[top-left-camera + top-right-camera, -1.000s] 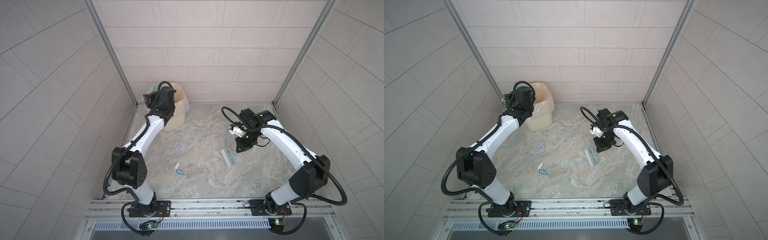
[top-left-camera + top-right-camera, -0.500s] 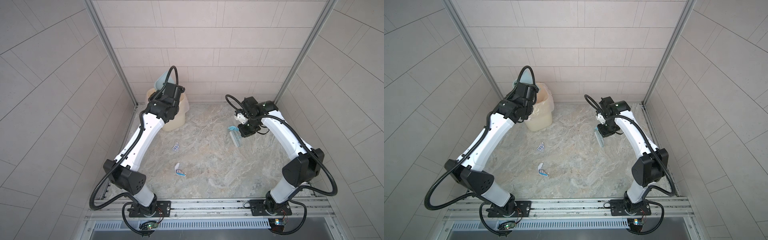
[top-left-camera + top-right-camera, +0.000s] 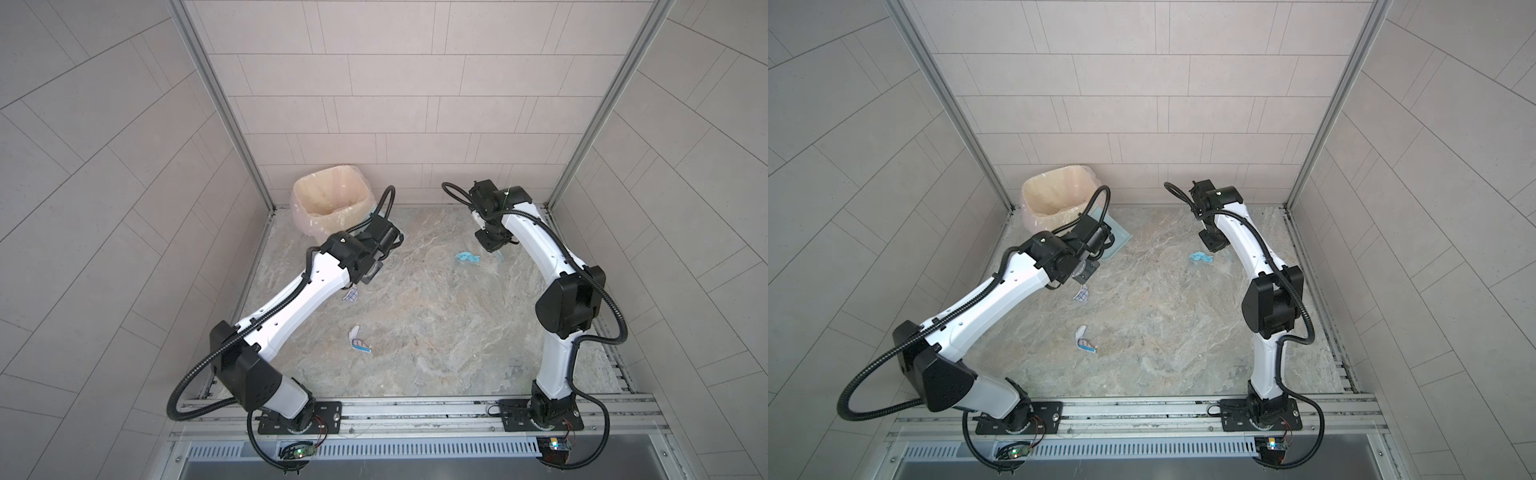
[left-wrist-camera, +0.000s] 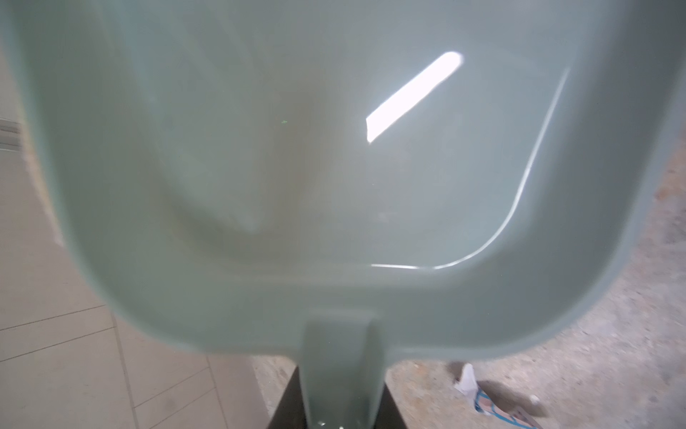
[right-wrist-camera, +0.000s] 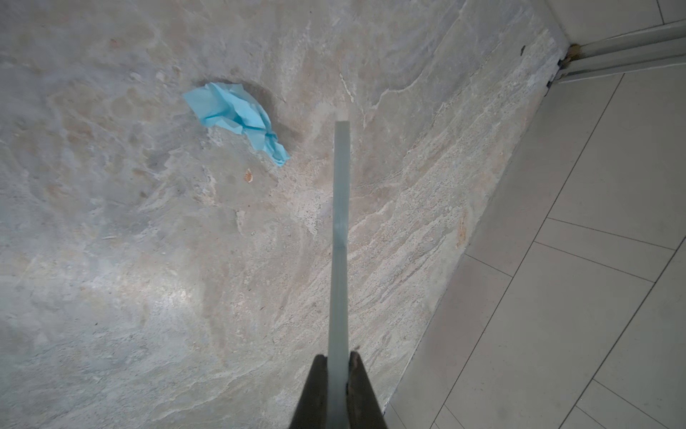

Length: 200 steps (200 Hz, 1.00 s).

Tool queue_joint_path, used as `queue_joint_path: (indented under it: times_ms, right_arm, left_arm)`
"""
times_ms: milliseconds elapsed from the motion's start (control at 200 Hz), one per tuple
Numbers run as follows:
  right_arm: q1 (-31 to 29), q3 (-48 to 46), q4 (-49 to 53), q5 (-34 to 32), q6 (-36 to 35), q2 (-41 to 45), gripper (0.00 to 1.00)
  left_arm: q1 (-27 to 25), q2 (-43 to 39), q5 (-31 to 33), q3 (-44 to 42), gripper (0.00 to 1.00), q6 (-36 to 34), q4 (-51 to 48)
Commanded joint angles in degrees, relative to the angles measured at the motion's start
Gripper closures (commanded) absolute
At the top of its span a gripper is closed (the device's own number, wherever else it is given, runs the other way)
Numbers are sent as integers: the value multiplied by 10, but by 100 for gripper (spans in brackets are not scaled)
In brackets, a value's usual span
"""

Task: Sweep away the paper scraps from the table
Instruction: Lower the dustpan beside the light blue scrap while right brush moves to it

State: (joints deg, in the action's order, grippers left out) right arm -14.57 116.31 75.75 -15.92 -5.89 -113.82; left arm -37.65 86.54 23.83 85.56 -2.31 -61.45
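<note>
Here, three paper scraps lie loose on the worktop (image 3: 436, 332), well apart from one another. The light blue scrap (image 5: 237, 115) sits toward the far right, seen in both top views (image 3: 467, 257) (image 3: 1202, 257). It is near the far end of the brush (image 5: 340, 223) but does not touch it.

The right pincer (image 5: 339, 371) is clamped tight on the brush, its dark jaws pressing the thin pale blue handle from both sides. The handle shows edge-on in the right wrist view. Whether the brush end meets the worktop cannot be told.

The grid-printed scrap (image 3: 351, 295) (image 3: 1081, 295) lies just beside the left arm's wrist. Nearer the rail lies the white scrap (image 3: 358, 340) (image 3: 1086, 343) with blue marks, also visible in the left wrist view (image 4: 479, 393).

The left pincer (image 4: 339, 401) grips the handle of the pale blue dustpan (image 4: 334, 167), jaws narrow on either side of the stem. The pan fills most of the wrist view, somewhat blurred. In a top view the dustpan (image 3: 1119, 239) hangs just beside the lined bin (image 3: 332, 170) in the far left corner. Whether its lip rests on the worktop cannot be told.
</note>
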Motion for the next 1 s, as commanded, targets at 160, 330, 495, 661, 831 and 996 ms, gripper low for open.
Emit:
queue_joint_path:
  times_ms: [160,330,495,661,831,996]
  right_arm:
    - [-3,41,-17,-31,-30,-71,100]
    - [-16,64,-1,-31,-48,-106,100]
    - [-34,65,9,-13,-59,-115,100]
    - [-55,53,24,3,-66,-108,100]
    - [-78,25,39,21,-72,-87,100]
    - [-109,-24,49,42,-76,-48,100]
  left_arm:
    - [-21,-20,-119,-115,100,89,50]
    - [-27,-24,-141,-164,100,108,77]
    - [-34,-28,-148,-194,100,119,86]
    - [-39,-27,-156,-215,100,125,90]
    - [-45,-24,-161,-232,100,128,92]
    - [-54,-23,-165,-246,100,136,99]
